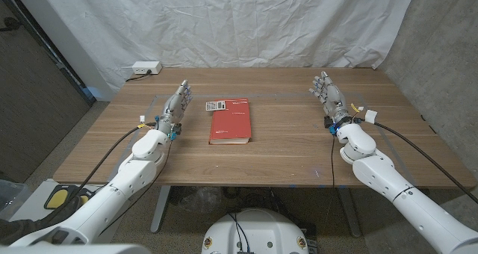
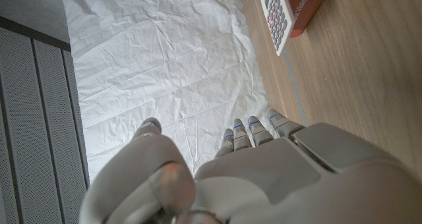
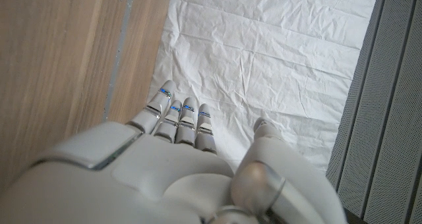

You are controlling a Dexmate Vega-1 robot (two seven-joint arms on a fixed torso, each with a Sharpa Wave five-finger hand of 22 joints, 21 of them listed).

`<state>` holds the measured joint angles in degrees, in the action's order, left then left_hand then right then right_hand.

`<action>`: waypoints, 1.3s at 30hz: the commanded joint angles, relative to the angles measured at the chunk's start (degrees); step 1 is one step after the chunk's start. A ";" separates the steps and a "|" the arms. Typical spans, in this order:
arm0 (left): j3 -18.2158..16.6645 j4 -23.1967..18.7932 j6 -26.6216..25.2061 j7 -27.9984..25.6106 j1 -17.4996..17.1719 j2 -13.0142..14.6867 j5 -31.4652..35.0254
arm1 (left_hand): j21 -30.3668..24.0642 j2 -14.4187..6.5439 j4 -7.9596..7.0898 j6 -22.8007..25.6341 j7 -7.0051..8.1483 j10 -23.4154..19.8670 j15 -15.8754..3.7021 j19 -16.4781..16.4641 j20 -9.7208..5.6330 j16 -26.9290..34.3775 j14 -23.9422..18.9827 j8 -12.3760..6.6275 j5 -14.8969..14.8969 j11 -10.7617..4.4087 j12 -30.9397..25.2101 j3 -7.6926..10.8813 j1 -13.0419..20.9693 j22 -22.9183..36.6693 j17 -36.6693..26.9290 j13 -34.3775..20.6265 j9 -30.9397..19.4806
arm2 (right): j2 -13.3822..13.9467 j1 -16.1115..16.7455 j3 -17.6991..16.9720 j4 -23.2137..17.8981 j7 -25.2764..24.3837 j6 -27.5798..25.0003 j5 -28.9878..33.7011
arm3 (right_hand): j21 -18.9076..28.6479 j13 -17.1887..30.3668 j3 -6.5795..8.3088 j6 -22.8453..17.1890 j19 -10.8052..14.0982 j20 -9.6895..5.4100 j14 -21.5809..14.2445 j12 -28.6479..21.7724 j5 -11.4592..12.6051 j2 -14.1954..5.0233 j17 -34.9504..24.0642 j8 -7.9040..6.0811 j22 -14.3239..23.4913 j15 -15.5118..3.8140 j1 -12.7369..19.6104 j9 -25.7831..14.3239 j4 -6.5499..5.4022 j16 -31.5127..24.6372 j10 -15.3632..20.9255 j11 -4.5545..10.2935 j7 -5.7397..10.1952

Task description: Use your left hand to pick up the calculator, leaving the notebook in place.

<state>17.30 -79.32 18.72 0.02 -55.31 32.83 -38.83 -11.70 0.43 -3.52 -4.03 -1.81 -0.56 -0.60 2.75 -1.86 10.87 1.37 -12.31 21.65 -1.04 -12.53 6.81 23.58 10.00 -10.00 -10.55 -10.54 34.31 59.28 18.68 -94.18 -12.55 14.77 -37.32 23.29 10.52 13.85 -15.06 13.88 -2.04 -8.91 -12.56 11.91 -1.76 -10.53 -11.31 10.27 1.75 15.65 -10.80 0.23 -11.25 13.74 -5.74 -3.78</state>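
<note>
A red notebook (image 1: 230, 122) lies at the table's middle, with a small grey calculator (image 1: 216, 105) resting on its far left corner. In the left wrist view the calculator (image 2: 277, 16) overhangs the notebook's (image 2: 305, 6) edge. My left hand (image 1: 176, 107) is held thumb up above the table to the left of the notebook, fingers straight and apart, holding nothing; its palm shows in the left wrist view (image 2: 264, 178). My right hand (image 1: 330, 97) is held the same way at the far right, empty, also seen in the right wrist view (image 3: 171, 165).
A white power box (image 1: 145, 68) with a cable sits at the table's (image 1: 284, 160) far left corner. A white sheet (image 1: 246, 22) hangs behind the table. Bare wood lies between the notebook and each hand.
</note>
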 commanded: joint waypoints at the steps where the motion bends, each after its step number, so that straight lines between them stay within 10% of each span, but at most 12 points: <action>1: -1.42 -4.33 0.30 -3.85 -2.99 1.31 1.79 | -0.33 -0.20 0.67 0.86 -0.01 -0.82 0.11 -0.35 -1.07 0.62 -0.99 -0.40 0.08 -0.05 -0.40 0.36 1.39 0.32 -0.25 -0.12 -0.12 | -0.02 -0.15 0.25 -0.38 -0.21 -0.09 0.23 | -0.08 0.12 -0.02 -0.51 0.49 -1.05 -0.59 -0.38 -0.24 -0.08 -0.08 -0.34 0.12 0.14 -0.06 -0.10 0.40 -0.14 0.59 0.05 -0.22; 22: 0.51 0.51 8.06 -20.23 -0.86 0.16 24.26 | -0.41 -1.67 5.50 8.87 2.42 -8.24 -3.32 -1.42 -1.78 1.05 -7.45 -1.69 -1.43 -3.94 -1.31 2.52 10.36 0.43 -0.21 -0.26 -0.27 | 0.54 0.47 -0.45 -1.52 -1.62 -0.66 0.30 | -0.37 0.13 -0.06 -0.70 0.63 -0.96 -0.89 -0.36 -0.33 -0.16 -0.10 -0.32 0.14 0.10 -0.08 -0.11 0.51 -0.13 0.79 0.22 -0.06; 39: 0.10 0.88 9.35 -21.39 -1.04 0.56 26.19 | -0.81 -1.67 6.61 11.07 2.84 -10.05 -3.84 -2.90 -2.59 0.84 -8.88 -1.80 -1.59 -4.52 -1.20 2.75 12.34 0.56 -0.21 -0.28 -0.29 | 0.07 0.05 -0.30 -1.38 -2.17 -0.30 0.73 | -0.61 0.14 -0.11 -0.79 0.76 -0.95 -1.16 -0.36 -0.41 -0.22 -0.12 -0.29 0.16 0.07 -0.12 -0.13 0.60 -0.13 1.01 0.32 -0.03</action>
<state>17.52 -77.83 28.13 -19.16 -55.99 32.75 -15.66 -12.31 -1.29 2.73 6.48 1.13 -10.11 -2.06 0.20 -1.74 11.68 -7.02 -13.80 20.12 -5.44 -13.43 9.54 35.26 10.27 -9.99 -10.54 -10.53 34.74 59.75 18.22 -95.71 -14.51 14.20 -36.83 23.07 10.51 13.61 -15.20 14.19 -2.36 -9.63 -12.55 11.64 -1.75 -10.52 -11.31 10.26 1.64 15.64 -10.78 0.46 -11.25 14.03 -5.43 -3.68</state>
